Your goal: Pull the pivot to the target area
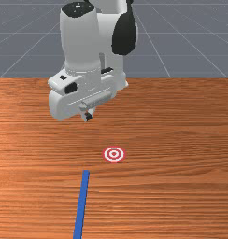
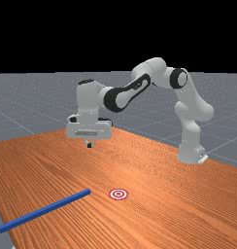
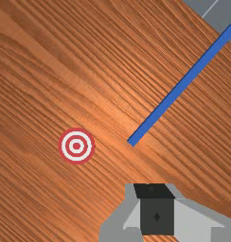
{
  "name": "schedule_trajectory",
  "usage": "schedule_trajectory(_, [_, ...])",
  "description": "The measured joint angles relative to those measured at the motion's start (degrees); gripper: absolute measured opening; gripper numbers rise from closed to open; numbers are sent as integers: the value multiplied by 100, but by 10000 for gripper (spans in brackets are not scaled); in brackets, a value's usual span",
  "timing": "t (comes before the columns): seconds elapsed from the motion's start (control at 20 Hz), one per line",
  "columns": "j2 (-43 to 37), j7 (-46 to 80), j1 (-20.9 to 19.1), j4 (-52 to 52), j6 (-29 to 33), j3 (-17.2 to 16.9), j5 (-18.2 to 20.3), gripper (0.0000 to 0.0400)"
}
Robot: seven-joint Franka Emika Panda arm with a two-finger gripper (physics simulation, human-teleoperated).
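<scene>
The wood-topped table (image 1: 181,140), orange-brown with streaky grain, lies beneath the smooth white-and-grey Panda arm (image 2: 191,114), which seems to be at the approach step. The long, straight, square-edged blue pivot bar (image 2: 45,210) lies flat, its inner end near but apart from the target. Above the table, the gripper (image 2: 89,145) has its dark-tipped fingers together, holding nothing. Next it likely needs to move over the bar, descend to make contact, and drag it towards the flat, round, red-and-white-ringed target (image 1: 114,154).
</scene>
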Motion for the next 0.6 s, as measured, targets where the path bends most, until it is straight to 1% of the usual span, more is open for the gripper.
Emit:
schedule_trajectory(0.05, [318, 78, -138, 547, -294, 135, 363, 0])
schedule_trajectory(0.15, [843, 161, -106, 1446, -640, 105, 273, 0])
schedule_trajectory(0.2, [1166, 160, -138, 2016, -893, 146, 321, 0])
schedule_trajectory(0.25, [1682, 177, -183, 2955, -1317, 213, 383, 0])
schedule_trajectory(0.3, [1516, 258, -57, 2593, -1101, 37, 141, 0])
schedule_trajectory(0.55, [1524, 258, -58, 2589, -1102, 37, 141, 0])
schedule_trajectory(0.6, [1750, 55, -75, 3024, -1294, 66, 113, 0])
